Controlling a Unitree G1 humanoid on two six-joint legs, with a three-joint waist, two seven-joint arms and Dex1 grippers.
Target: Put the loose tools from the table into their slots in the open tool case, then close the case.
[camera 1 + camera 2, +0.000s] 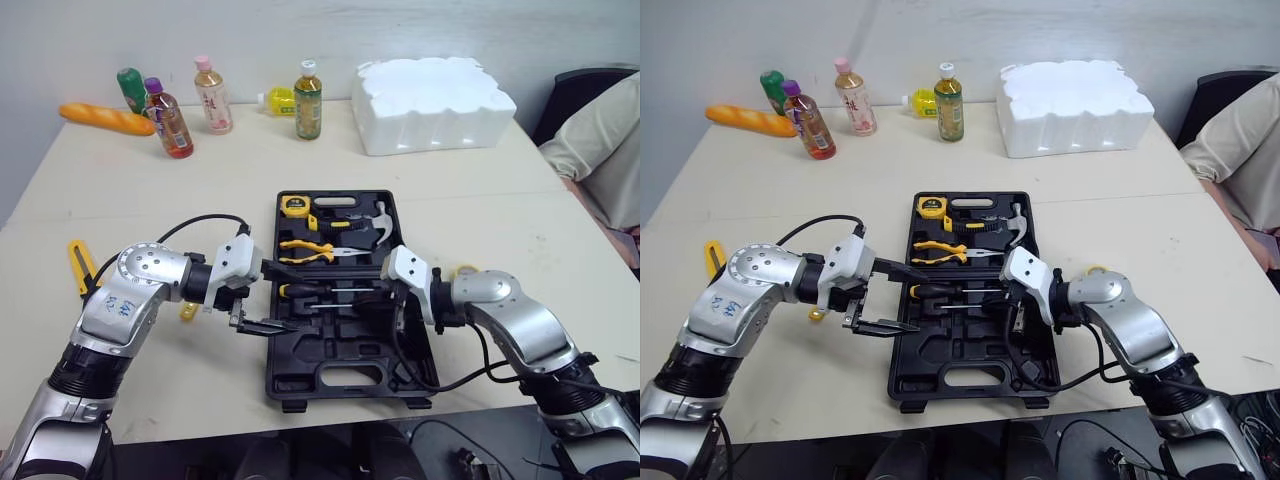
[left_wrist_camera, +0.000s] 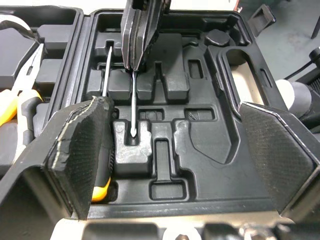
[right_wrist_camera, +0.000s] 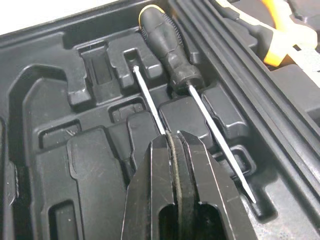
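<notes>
The black tool case [image 1: 340,375] lies open in the middle of the table. It holds a tape measure [image 1: 294,205], a hammer [image 1: 375,225] and yellow pliers [image 1: 305,250]. A black-handled screwdriver [image 3: 170,50] rests in its slot. My right gripper [image 3: 172,137] is shut on a thin screwdriver shaft [image 3: 147,100] beside it. The shaft's tip sits in a notch of the moulding, and its handle is hidden. My left gripper [image 1: 295,297] stands wide open over the case's left side, with nothing between its fingers [image 2: 80,155]. A yellow utility knife [image 1: 80,265] lies loose at the table's left.
Several bottles [image 1: 307,100], a bread loaf [image 1: 105,118] and a white foam block [image 1: 430,100] stand along the table's far side. A person's sleeve [image 1: 600,150] and a dark chair are at the right. Small yellow items lie by my left arm [image 1: 188,310] and right arm [image 1: 465,270].
</notes>
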